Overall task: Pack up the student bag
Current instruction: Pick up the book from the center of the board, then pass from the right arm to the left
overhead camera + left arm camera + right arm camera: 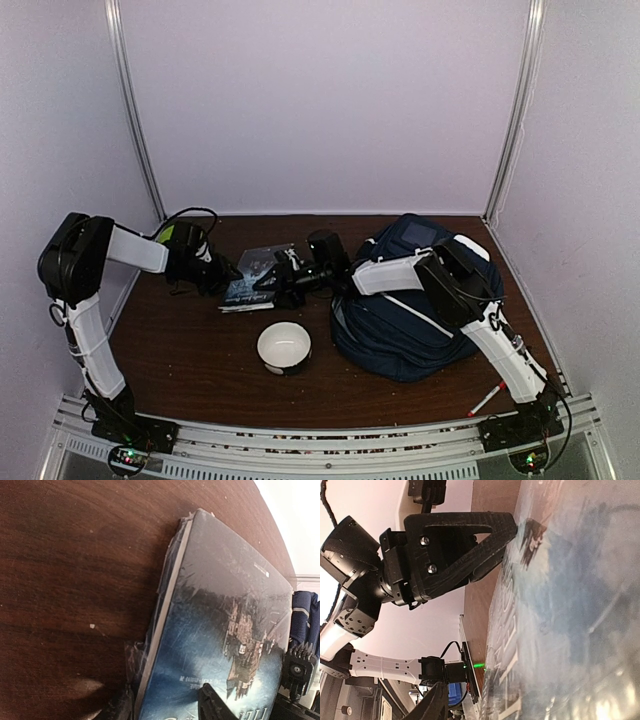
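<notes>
From above, the left gripper [225, 272] and the right gripper [283, 280] meet at a book [248, 290] lying on the brown table [190, 350], with the book between them. The student bag [420, 325] lies behind the right gripper, under its arm, and well apart from the left gripper. A white bowl [285, 348] stands near the right gripper, and a pen [487, 398] lies by that arm's base. In the left wrist view, the left gripper's fingers [215, 707] are spread with the book's edge between them, one over the cover and one down by the table. The bag's blue cloth peeks in past the book's far end. In the right wrist view, the book cover sits right in front of the right gripper, and one left finger rests its tip on the cover. Only one of the right gripper's own fingers [432, 705] shows, but the gripper is part open.
</notes>
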`<action>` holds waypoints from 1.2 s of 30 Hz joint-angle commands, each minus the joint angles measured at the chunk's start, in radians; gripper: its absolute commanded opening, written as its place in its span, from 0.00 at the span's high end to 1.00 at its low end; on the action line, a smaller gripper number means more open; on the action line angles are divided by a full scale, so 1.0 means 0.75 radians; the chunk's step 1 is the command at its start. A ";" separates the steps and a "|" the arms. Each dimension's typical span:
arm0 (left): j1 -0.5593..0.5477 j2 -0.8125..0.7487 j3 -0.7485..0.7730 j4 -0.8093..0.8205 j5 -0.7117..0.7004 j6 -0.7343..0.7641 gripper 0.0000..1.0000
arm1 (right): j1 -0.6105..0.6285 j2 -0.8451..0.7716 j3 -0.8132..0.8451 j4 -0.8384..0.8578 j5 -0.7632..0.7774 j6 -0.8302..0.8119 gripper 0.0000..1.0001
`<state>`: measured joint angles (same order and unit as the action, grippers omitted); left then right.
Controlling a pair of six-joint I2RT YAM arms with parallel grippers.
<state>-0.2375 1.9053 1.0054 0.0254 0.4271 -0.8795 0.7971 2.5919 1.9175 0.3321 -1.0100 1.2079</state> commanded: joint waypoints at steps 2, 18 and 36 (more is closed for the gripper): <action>-0.100 -0.019 -0.064 -0.105 0.142 -0.001 0.56 | 0.032 -0.092 0.015 0.038 0.007 -0.053 0.52; -0.098 -0.329 -0.234 0.039 -0.026 -0.019 0.28 | 0.012 -0.222 -0.047 -0.177 0.069 -0.218 0.97; -0.099 -0.947 -0.330 -0.088 -0.003 0.059 0.21 | -0.009 -0.547 -0.121 -0.262 -0.069 -0.621 1.00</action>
<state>-0.3054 1.2816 0.7811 -0.0383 0.4522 -0.8532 0.7872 2.3207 1.8416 0.0971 -1.0393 0.9127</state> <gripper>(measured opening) 0.787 0.303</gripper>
